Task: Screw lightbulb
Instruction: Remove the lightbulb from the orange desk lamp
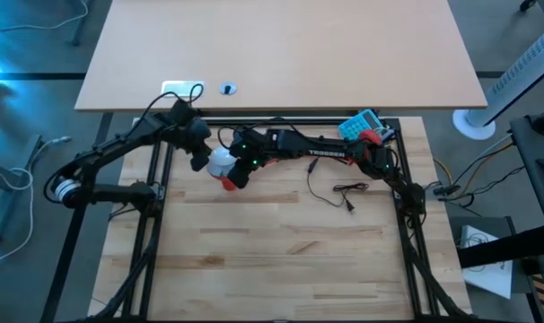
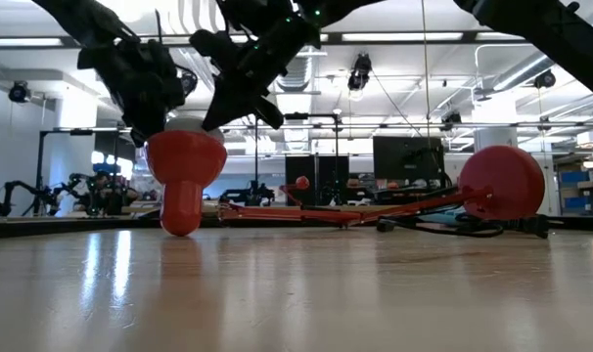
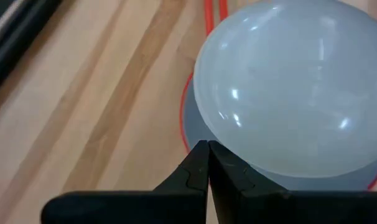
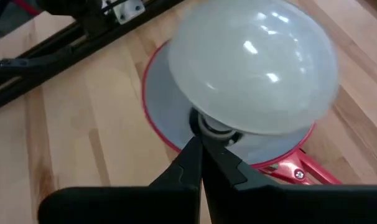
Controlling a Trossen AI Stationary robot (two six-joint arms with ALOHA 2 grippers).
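Note:
The white lightbulb (image 4: 257, 62) sits dome up in the mouth of the red lamp shade (image 2: 184, 181), with its greyish neck (image 4: 213, 126) down inside the shade's pale interior (image 4: 167, 106). The shade stands on its narrow end left of the table's centre. My left gripper (image 3: 207, 148) is shut, with its tips at the dome's lower side (image 3: 238, 155). My right gripper (image 4: 199, 143) is also shut, and its tips are under the dome at the neck. In the high view both grippers flank the bulb (image 1: 221, 161), the left (image 1: 200, 160) and the right (image 1: 241, 172). My left gripper's shut fingertips (image 3: 198, 155) stand against the dome's lower side, slanting down from the table's left; I cannot tell whether they touch it. My right gripper's shut fingertips (image 4: 191, 152) meet the bulb's neck just below the dome, slanting down from the table's right. The bulb stays seated in the shade.
The lamp's red arm (image 2: 355, 210) runs along the far side to its round red base (image 2: 502, 181). A black cable (image 1: 339, 191) lies right of centre and a blue object (image 1: 360, 124) sits at the far right. Dark frame rails (image 1: 155, 206) border the table, and bare wood (image 1: 281, 260) lies nearer.

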